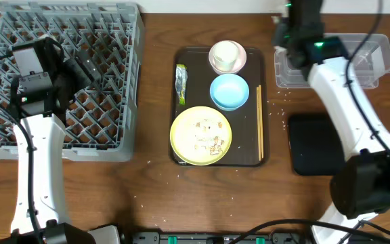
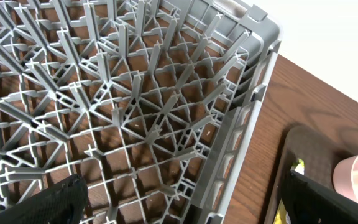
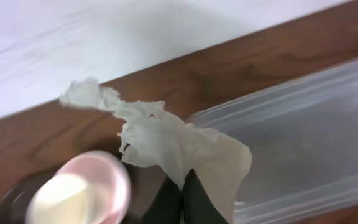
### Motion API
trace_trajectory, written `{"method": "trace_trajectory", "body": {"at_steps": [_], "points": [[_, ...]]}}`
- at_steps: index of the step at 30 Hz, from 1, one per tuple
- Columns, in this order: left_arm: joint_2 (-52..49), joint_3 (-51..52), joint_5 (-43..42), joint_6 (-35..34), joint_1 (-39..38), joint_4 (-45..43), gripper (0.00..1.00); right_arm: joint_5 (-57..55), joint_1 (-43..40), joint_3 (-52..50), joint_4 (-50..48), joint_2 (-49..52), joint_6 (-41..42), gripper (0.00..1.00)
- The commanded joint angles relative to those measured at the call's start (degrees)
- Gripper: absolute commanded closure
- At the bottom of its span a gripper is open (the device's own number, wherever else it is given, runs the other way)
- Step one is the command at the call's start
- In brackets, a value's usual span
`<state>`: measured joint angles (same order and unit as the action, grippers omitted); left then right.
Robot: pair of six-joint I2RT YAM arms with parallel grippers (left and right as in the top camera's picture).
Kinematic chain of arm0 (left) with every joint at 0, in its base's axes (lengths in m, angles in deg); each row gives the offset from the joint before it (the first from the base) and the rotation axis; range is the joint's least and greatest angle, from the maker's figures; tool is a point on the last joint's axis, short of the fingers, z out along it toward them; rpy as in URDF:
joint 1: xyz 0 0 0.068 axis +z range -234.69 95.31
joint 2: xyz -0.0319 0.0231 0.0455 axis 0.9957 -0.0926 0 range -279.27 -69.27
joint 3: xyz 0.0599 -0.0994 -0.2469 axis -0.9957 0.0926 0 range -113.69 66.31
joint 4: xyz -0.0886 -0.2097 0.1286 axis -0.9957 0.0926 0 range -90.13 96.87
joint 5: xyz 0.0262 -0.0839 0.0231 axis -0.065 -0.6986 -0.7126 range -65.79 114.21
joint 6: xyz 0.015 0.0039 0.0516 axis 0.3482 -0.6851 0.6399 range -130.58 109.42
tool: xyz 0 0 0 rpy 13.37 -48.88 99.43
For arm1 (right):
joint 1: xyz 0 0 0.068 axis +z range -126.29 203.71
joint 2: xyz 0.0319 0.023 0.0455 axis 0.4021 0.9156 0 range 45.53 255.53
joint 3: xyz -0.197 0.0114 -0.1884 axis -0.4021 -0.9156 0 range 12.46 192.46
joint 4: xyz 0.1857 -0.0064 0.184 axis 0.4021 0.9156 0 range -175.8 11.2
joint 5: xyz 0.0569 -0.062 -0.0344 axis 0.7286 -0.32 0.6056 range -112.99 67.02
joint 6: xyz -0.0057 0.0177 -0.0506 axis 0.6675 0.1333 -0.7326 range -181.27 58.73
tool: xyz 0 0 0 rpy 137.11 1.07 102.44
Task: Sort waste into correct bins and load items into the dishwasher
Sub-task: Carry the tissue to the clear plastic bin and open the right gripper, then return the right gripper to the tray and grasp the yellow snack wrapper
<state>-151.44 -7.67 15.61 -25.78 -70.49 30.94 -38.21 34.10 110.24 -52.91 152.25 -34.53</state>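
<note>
Right gripper (image 3: 183,190): jaws closed tight on a fold of the crumpled tissue (image 3: 166,140), held at the rim of the clear tub (image 3: 303,143), with the white cup (image 3: 79,194) nearby. The tissue looks light, soft and easily torn, and it may cling to the fingers on release. A pinch on its bunched middle suits it best. Left gripper (image 2: 185,202): jaws wide apart and empty, above the dish rack (image 2: 135,112).

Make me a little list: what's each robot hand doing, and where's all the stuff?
Left gripper: open, over the large grey plastic dish rack
Right gripper: shut on crumpled white tissue, by the clear plastic tub
On dark brown serving tray: green-and-orange snack wrapper, small white cup, light blue bowl, pale yellow plate, wooden chopsticks
</note>
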Motion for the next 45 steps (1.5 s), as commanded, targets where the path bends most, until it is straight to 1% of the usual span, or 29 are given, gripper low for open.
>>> {"method": "trace_trajectory", "body": {"at_steps": [1,3,6,7,8,9,10,12,14,16,18,19,22,23,25,27,29,31,35,37,41,45], "points": [[0.8,-0.2,0.3,-0.1,0.3,0.0,0.00,-1.5,-4.7,-0.2,0.1,-0.5,5.5,0.99],[0.8,-0.2,0.3,-0.1,0.3,0.0,0.00,-1.5,-6.9,-0.3,0.0,0.1,9.0,0.99],[0.8,-0.2,0.3,-0.1,0.3,0.0,0.00,-2.6,-9.0,-0.3,-1.8,2.1,10.9,0.99],[0.8,-0.2,0.3,-0.1,0.3,0.0,0.00,-2.8,-9.8,-0.3,-3.3,3.1,10.9,0.97],[0.8,-0.2,0.3,-0.1,0.3,0.0,0.00,-2.8,-10.3,-0.3,-4.4,4.1,10.9,0.92],[0.8,-0.2,0.3,-0.1,0.3,0.0,0.00,-2.8,-10.7,-0.3,-5.6,5.1,10.9,0.82],[0.8,-0.2,0.3,-0.1,0.3,0.0,0.00,-2.8,-11.0,-0.3,-6.5,6.1,10.9,0.68],[0.8,-0.2,0.3,-0.1,0.3,0.0,0.00,-2.3,-11.6,-0.3,-7.0,8.0,10.8,0.36],[0.8,-0.2,0.3,-0.1,0.3,0.0,0.00,-0.1,-11.8,-0.3,-6.8,8.7,8.0,0.21],[0.8,-0.2,0.3,-0.1,0.3,0.0,0.00,3.2,-11.8,-0.3,-6.5,8.7,3.7,0.12],[0.8,-0.2,0.3,-0.1,0.3,0.0,0.00,8.1,-11.8,-0.3,-6.4,7.7,0.7,0.06],[0.8,-0.2,0.3,-0.1,0.3,0.0,0.00,11.5,-11.8,-0.3,-6.3,6.9,-0.1,0.05],[0.8,-0.2,0.3,-0.1,0.3,0.0,0.00,26.3,-11.3,-0.3,-6.3,3.7,-2.3,0.02],[0.8,-0.2,0.3,-0.1,0.3,0.0,0.00,32.3,-11.1,-0.3,-6.4,2.6,-2.4,0.01],[0.8,-0.2,0.3,-0.1,0.3,0.0,0.00,44.7,-10.3,-0.3,-7.6,0.7,-2.4,0.01],[0.8,-0.2,0.3,-0.1,0.3,0.0,0.00,52.7,-9.1,-0.3,-8.7,-0.3,-2.4,0.01],[0.8,-0.2,0.3,-0.1,0.3,0.0,0.00,55.2,-6.9,-0.3,-8.9,-0.3,-2.4,0.01],[0.8,-0.2,0.3,-0.1,0.3,0.0,0.00,53.3,-3.9,-0.3,-8.2,0.1,-3.3,0.01],[0.8,-0.2,0.3,-0.1,0.3,0.0,0.00,42.1,4.2,-0.3,-5.9,2.2,-4.7,0.01],[0.8,-0.2,0.3,-0.1,0.3,0.0,0.00,34.6,9.4,-0.3,-5.4,4.2,-4.7,0.04],[0.8,-0.2,0.3,-0.1,0.3,0.0,0.00,24.6,17.1,-0.3,-5.4,8.3,-4.5,0.09],[0.8,-0.2,0.3,-0.1,0.3,0.0,0.00,17.6,23.1,-0.3,-6.4,13.0,-4.5,0.12]]}}
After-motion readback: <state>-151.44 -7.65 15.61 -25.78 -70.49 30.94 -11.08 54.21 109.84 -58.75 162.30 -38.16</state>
